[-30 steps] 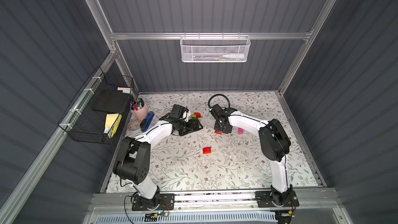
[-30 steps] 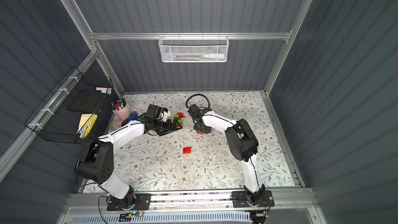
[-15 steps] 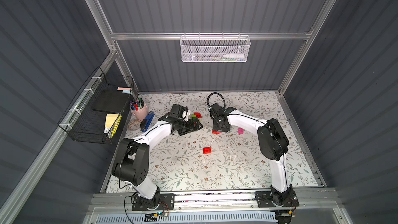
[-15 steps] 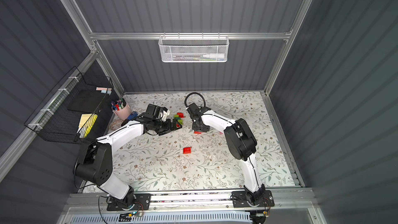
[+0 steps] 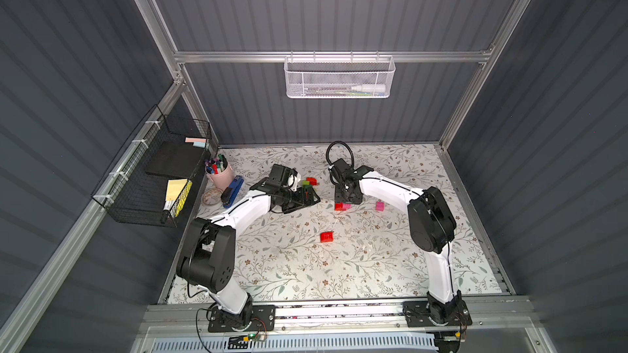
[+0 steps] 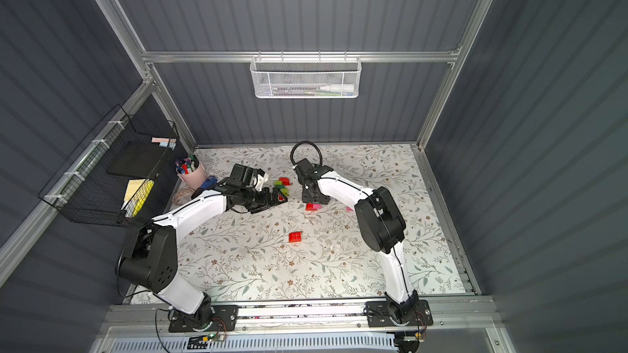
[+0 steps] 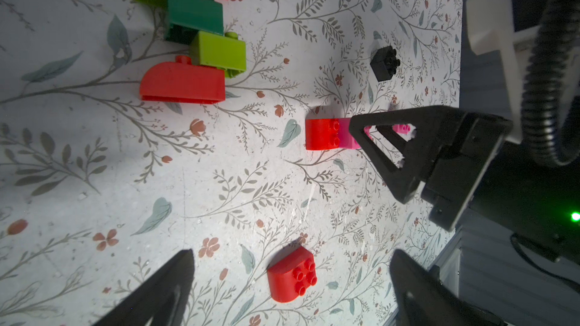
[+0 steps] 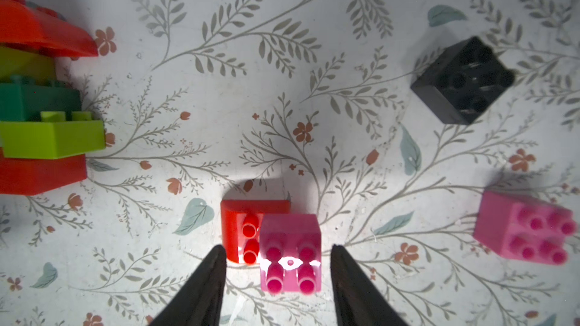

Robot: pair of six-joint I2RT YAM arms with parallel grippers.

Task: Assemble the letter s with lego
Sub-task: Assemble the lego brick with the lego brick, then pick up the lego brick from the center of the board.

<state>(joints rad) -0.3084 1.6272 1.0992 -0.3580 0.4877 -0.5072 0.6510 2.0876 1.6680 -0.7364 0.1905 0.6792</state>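
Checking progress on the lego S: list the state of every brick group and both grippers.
Five-brick chain: joined, staggered, lying on the mat, untouched.
Pink-and-red pair: pink half over red, studs up, ungripped.
Loose pink brick: alone, studs up.
Black brick: alone, unattached.
Loose red brick: alone, unattached.
Right gripper: open, straddling the pair.
Left gripper: open, empty.

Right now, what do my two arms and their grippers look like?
The left arm and right arm both have white links, bulky black joint housings and thin black cables along them. The right wrist carries a looped black corrugated hose. The left gripper and right gripper have black, tapering, pointed fingers.
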